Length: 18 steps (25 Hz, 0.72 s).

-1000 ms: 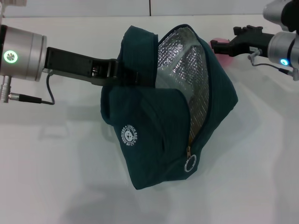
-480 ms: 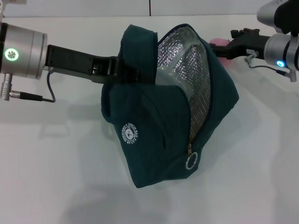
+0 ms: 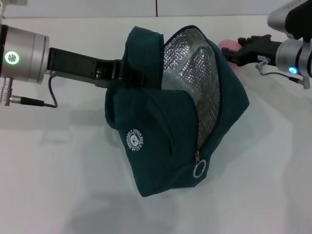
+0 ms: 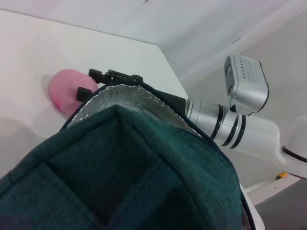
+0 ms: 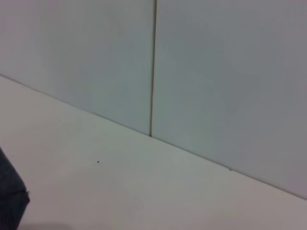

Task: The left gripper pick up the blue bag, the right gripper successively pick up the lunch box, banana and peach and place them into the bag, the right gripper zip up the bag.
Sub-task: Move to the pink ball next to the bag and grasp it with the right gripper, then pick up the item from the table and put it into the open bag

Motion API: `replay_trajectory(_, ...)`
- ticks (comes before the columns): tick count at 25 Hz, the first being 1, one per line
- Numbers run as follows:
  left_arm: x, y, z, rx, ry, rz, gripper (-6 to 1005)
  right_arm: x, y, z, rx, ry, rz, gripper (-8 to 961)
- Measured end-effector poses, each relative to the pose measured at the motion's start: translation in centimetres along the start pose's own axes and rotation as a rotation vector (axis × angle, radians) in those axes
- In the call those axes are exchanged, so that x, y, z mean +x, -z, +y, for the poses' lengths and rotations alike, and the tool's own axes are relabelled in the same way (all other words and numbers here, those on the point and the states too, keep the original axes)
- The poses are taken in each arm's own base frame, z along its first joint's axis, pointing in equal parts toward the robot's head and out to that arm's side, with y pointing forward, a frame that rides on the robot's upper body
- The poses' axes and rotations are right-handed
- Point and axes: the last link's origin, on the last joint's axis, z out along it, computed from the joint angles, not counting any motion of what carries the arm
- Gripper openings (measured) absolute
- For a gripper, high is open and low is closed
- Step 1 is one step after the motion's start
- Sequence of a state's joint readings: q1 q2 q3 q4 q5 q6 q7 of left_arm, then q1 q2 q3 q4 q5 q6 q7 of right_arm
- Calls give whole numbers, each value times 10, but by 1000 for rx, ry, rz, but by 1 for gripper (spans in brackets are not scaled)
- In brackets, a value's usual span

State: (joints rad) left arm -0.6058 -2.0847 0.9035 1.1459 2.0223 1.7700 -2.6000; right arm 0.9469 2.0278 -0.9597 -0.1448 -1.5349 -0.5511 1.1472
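The bag point(image 3: 170, 122) carried a round white logo point(image 3: 137, 141) on its front panel; "LUNCH BAG" could be read along its rim, the rest too small to tell. A metal ring pull point(image 3: 198, 170) hung at the bag's 5 o'clock corner, at the low end of the open zip, with the foil lining point(image 3: 195, 73) bared above it.

The left claw point(image 3: 127, 75) reached in from 9 o'clock and gripped the bag's upper fabric, holding it up off the white worktop point(image 3: 58, 170). The right claw point(image 3: 233, 52) sat at 1 o'clock from the bag, against the peach point(image 3: 228, 45). From the head, the peach was a pink sliver behind the bag's rim; whether the claw had closed on it could not be told. The left wrist view showed more of the peach point(image 4: 64, 91), resting on the worktop just beyond the rim, black fingertips point(image 4: 86, 92) at it.

The right wrist view showed only wall, worktop and a corner of bag point(image 5: 9, 196). Bare worktop lay open from 6 to 9 o'clock.
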Motion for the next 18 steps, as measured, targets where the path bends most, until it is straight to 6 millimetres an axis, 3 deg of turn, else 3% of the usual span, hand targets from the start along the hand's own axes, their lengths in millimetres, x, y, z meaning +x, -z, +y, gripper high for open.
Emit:
replay_trajectory(8, -1, 1, -1, 1, 3, 1, 55, 4, 3, -4, 12, -12, -4, 325)
replay_trajectory(15, -7, 6, -5, 6, 21, 9, 56, -5, 18, -14, -5, -95, -139, 227)
replay_trajectory(18, -10, 9, -7, 11, 32, 12, 56, -18, 44, -19, -89, -158, -334, 214)
